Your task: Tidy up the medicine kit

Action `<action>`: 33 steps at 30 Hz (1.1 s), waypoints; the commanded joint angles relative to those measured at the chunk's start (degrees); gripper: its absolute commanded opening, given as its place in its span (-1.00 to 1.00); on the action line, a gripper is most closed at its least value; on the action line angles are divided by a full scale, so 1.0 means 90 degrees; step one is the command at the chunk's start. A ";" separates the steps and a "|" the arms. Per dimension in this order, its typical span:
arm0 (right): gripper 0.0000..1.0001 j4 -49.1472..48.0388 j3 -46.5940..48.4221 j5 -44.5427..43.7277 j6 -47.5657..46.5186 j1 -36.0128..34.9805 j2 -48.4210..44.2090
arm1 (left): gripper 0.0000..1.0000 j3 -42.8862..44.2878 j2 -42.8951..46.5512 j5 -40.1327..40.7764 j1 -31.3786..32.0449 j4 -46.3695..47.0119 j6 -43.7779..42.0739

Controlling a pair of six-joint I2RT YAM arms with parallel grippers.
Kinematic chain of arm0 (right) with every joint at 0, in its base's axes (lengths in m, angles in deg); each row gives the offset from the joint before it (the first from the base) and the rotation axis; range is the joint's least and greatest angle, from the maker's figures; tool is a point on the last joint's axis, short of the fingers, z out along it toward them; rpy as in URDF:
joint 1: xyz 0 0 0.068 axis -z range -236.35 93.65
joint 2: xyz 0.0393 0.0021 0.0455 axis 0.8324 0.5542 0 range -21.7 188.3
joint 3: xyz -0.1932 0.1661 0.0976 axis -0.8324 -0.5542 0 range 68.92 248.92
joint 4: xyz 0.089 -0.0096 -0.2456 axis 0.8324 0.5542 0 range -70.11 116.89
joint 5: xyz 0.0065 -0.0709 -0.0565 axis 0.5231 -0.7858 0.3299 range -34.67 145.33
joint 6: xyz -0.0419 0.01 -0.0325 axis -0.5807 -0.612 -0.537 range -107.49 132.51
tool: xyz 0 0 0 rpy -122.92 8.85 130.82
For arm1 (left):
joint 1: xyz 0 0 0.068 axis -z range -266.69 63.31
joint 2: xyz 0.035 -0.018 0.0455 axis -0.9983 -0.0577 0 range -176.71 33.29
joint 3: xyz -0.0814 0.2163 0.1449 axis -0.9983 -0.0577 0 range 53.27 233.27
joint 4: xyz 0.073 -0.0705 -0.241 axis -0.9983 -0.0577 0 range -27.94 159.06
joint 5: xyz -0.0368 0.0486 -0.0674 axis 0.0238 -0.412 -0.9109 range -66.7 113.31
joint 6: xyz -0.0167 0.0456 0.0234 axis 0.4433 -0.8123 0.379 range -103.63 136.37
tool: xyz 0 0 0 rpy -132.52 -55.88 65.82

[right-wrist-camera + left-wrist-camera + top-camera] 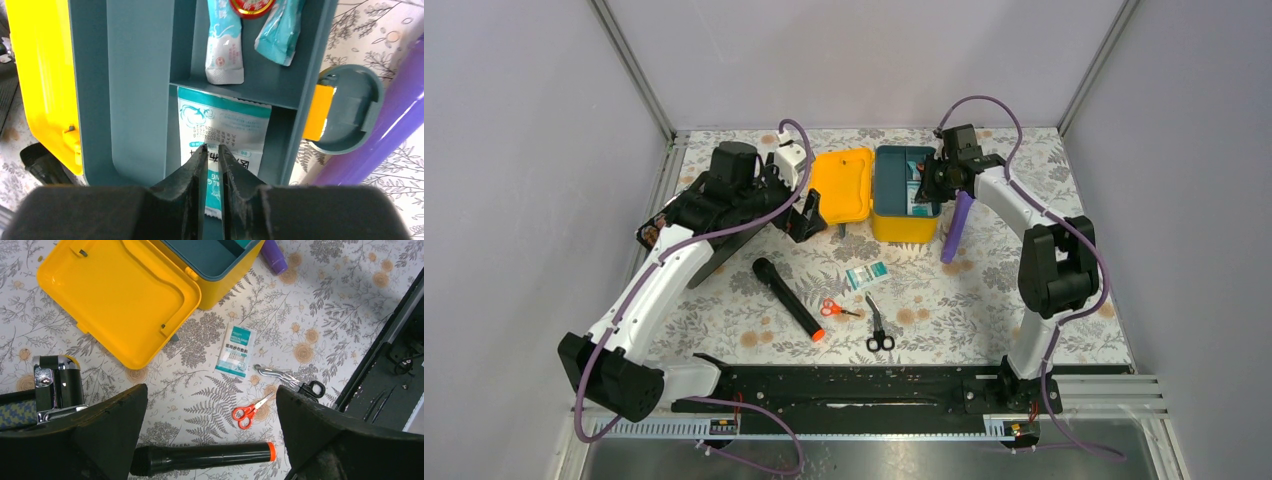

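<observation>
Well, the medicine kit point(904, 222) sits open by the far edge of the desk point(984, 300), its long axis running far to near, its lid point(842, 185) flopped leftward. The right fingers point(210, 150) hang directly over its tray point(140, 100), all but closed above a sachet point(225, 125); whether they nip it, I cannot tell. The left fingers point(210, 395) gape empty beside the lid.

Overhead view; close wrist views down onto medicine kit point(902, 228)
</observation>
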 commanded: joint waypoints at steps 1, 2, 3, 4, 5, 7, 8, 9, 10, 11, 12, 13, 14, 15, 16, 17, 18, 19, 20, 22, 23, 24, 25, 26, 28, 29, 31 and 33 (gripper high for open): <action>-0.59 -0.0139 0.0015 -0.0103 0.0008 0.0004 0.0033 | 0.98 0.0137 0.0204 0.0650 0.0066 -0.0028 -0.0372; -0.59 -0.0148 -0.0047 -0.0068 0.0016 0.0004 -0.0006 | 0.98 0.0130 0.0208 0.0948 0.0125 -0.0028 -0.0537; -0.59 -0.0157 -0.0075 -0.0016 0.0025 0.0002 -0.0062 | 0.98 0.0127 0.0210 0.1132 0.0145 -0.0034 -0.0680; -0.59 -0.0189 -0.0096 0.0058 0.0020 0.0012 -0.0122 | 0.98 0.0140 0.0211 0.1257 0.0148 -0.0033 -0.0761; -0.59 -0.0253 -0.0100 0.0156 0.0025 0.0030 -0.0218 | 0.98 0.0191 0.0187 0.1275 0.0154 -0.0058 -0.0816; -0.59 -0.0355 -0.0016 0.0342 0.0005 0.0031 -0.0436 | 0.98 0.0294 0.0172 0.1137 0.0202 -0.0107 -0.0876; -0.58 -0.0379 0.0043 0.0429 -0.0007 0.0042 -0.0547 | 0.98 0.0311 0.0177 0.0983 0.0260 -0.0124 -0.0915; -0.56 -0.0420 0.0103 0.0523 -0.0035 0.0041 -0.0662 | 0.97 0.0313 0.0182 0.0860 0.0365 -0.0134 -0.0974; -0.54 -0.0454 0.0142 0.0624 -0.0064 0.0042 -0.0785 | 0.96 0.0292 0.0191 0.0715 0.0490 -0.0181 -0.1077; -0.53 -0.0463 0.0166 0.0685 -0.0091 0.0043 -0.0909 | 0.94 0.0266 0.0200 0.0513 0.0608 -0.0229 -0.1187; -0.51 -0.0492 0.0159 0.0739 -0.0120 0.0043 -0.1035 | 0.93 0.0221 0.0196 0.0341 0.0726 -0.0273 -0.1262; -0.49 -0.0487 0.0147 0.0746 -0.0146 0.0043 -0.1181 | 0.92 0.0173 0.0182 0.0179 0.0844 -0.0306 -0.1313; -0.46 -0.0489 0.0069 0.0752 -0.0187 0.0043 -0.1310 | 0.90 0.0136 0.0148 0.0036 0.0938 -0.0355 -0.1351; -0.43 -0.0490 0.0011 0.0731 -0.0226 0.0044 -0.1468 | 0.89 0.0094 0.0094 -0.0023 0.1024 -0.0377 -0.1329; -0.41 -0.0486 -0.0079 0.0688 -0.0266 0.0038 -0.1653 | 0.88 0.0065 0.0043 -0.0044 0.1065 -0.0361 -0.1314; -0.38 -0.0490 -0.0260 0.0613 -0.0302 0.0048 -0.1828 | 0.86 0.0047 -0.0029 -0.0025 0.1091 -0.0317 -0.1323; -0.35 -0.0488 -0.0407 0.0540 -0.0340 0.0057 -0.2023 | 0.84 0.0015 -0.0102 -0.0011 0.1108 -0.0271 -0.1404; -0.31 -0.0488 -0.0561 0.0499 -0.0393 0.0069 -0.2193 | 0.82 -0.0002 -0.0188 0.0003 0.1135 -0.0207 -0.1521; -0.28 -0.0485 -0.0728 0.0468 -0.0471 0.0079 -0.2383 | 0.80 -0.0029 -0.0290 0.0019 0.1185 -0.0157 -0.1671; -0.25 -0.0492 -0.1042 0.0409 -0.0601 0.0105 -0.2731 | 0.75 -0.0092 -0.0514 0.0105 0.1367 -0.0015 -0.1930; -0.24 -0.0487 -0.1181 0.0368 -0.0637 0.0118 -0.2904 | 0.73 -0.0124 -0.0632 0.0207 0.1546 0.0065 -0.2046; -0.23 -0.0457 -0.1300 0.0331 -0.0671 0.0133 -0.3047 | 0.72 -0.0192 -0.0775 0.0357 0.1682 0.0166 -0.2124; -0.23 -0.0419 -0.1394 0.0302 -0.0706 0.0161 -0.3185 | 0.68 -0.0234 -0.0916 0.0484 0.1815 0.0252 -0.2184; -0.23 -0.0373 -0.1469 0.0282 -0.0740 0.0180 -0.3315 | 0.64 -0.0255 -0.1071 0.0590 0.1917 0.0356 -0.2188; -0.22 -0.0307 -0.1592 0.0241 -0.0826 0.0212 -0.3597 | 0.57 -0.0334 -0.1350 0.0806 0.2011 0.0679 -0.2025; -0.21 -0.0280 -0.1648 0.0215 -0.0877 0.0223 -0.3729 | 0.53 -0.0392 -0.1525 0.0956 0.2043 0.0857 -0.1931; -0.20 -0.0186 -0.1724 0.0158 -0.1013 0.0238 -0.3952 | 0.44 -0.0532 -0.1761 0.1291 0.2115 0.1231 -0.1868; -0.19 -0.0049 -0.1766 0.0091 -0.1154 0.0253 -0.4113 | 0.40 -0.0772 -0.1986 0.1581 0.2208 0.1655 -0.1827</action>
